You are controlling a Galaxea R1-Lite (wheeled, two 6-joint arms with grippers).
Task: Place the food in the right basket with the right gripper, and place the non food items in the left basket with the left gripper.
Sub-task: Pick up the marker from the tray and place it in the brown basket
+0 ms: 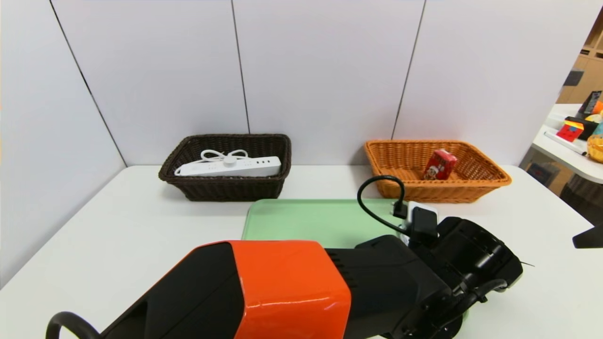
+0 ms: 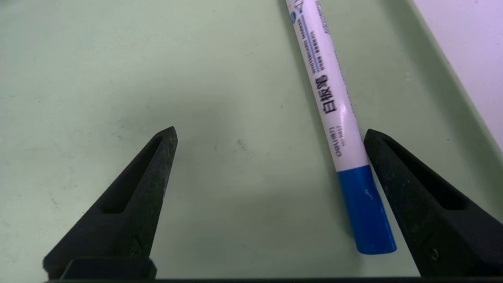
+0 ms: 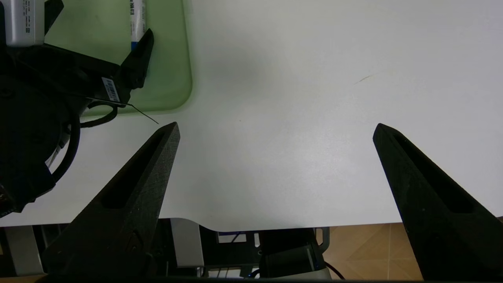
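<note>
From my head camera, the dark brown basket [image 1: 226, 165] sat at the back edge of the white table [image 1: 118, 245] toward its left corner, holding the white power strip [image 1: 229, 166] with its coiled cord; the orange-tan basket [image 1: 435, 170] sat at the back edge toward the right, with the red drink carton [image 1: 440, 165] leaning inside it. My left arm [image 1: 292, 292] reached over the green tray [image 1: 311, 219] at the table's middle. From my left wrist, my left gripper [image 2: 269, 135] hung spread wide just above the tray [image 2: 98, 59], the white marker [image 2: 328, 92] lying between my fingers, its blue cap [image 2: 365, 208] just beside one finger [image 2: 416, 188]. From my right wrist, my right gripper [image 3: 275, 129] hung spread apart and empty over bare table [image 3: 314, 78] near its front edge, beside the tray's corner [image 3: 173, 86].
</note>
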